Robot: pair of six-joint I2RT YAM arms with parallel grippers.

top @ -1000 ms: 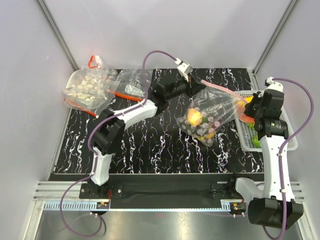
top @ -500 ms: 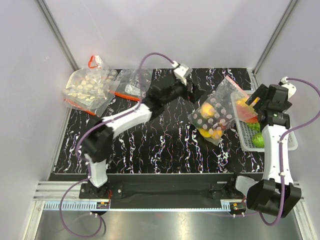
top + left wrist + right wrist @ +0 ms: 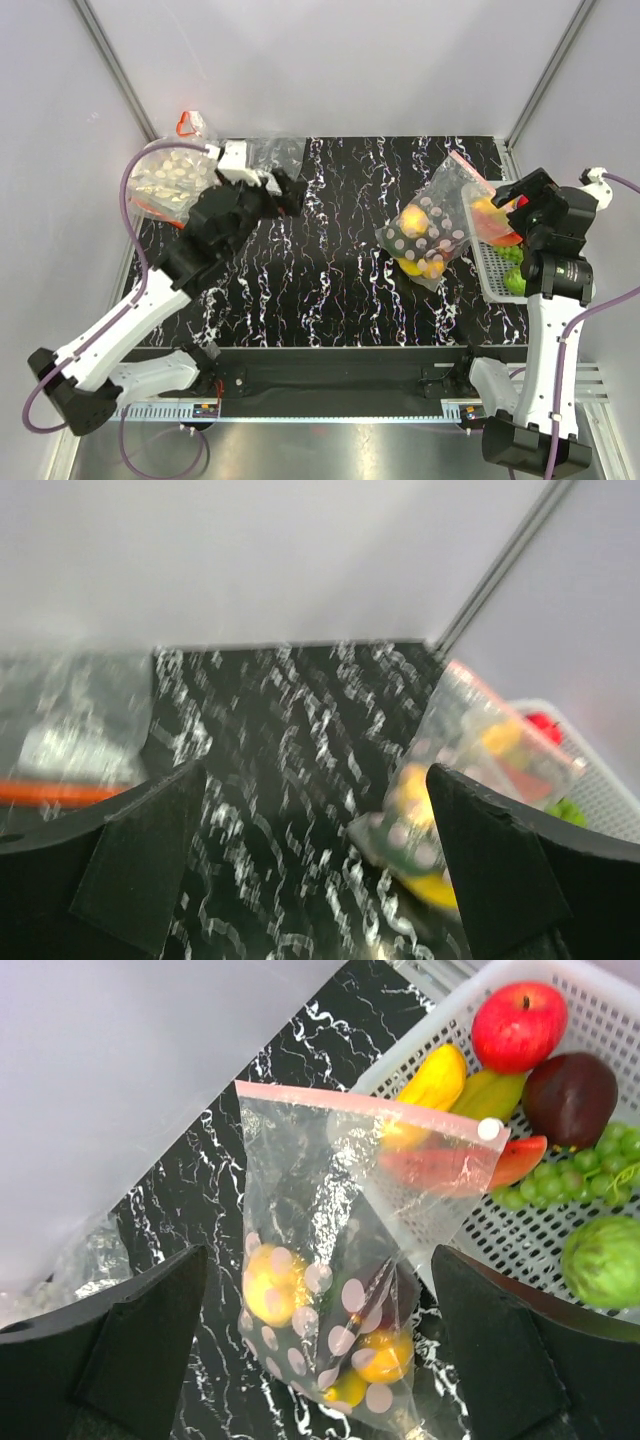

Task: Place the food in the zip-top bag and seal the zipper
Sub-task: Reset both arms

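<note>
The zip-top bag (image 3: 425, 235) lies free on the black marbled table, its upper part resting against the white basket. Yellow and orange food (image 3: 270, 1280) shows through its dotted lower half. The zipper (image 3: 360, 1103) runs as one straight pink strip, with a white slider (image 3: 490, 1130) at its right end. My right gripper (image 3: 320, 1260) hangs open above the bag and touches nothing; in the top view it (image 3: 520, 190) is over the basket. My left gripper (image 3: 285, 190) is open and empty at the table's left, far from the bag (image 3: 470, 770).
The white mesh basket (image 3: 490, 270) at the right edge holds a red apple (image 3: 518, 1025), a dark purple fruit (image 3: 570, 1095), green grapes (image 3: 560, 1185) and a yellow piece (image 3: 435, 1078). Two other clear bags (image 3: 175, 180) lie at the back left, near the left arm.
Both grippers opened and let go of the bag, which dropped onto the table against the basket. The left arm swung back to the left; the right arm drew back to the right.
</note>
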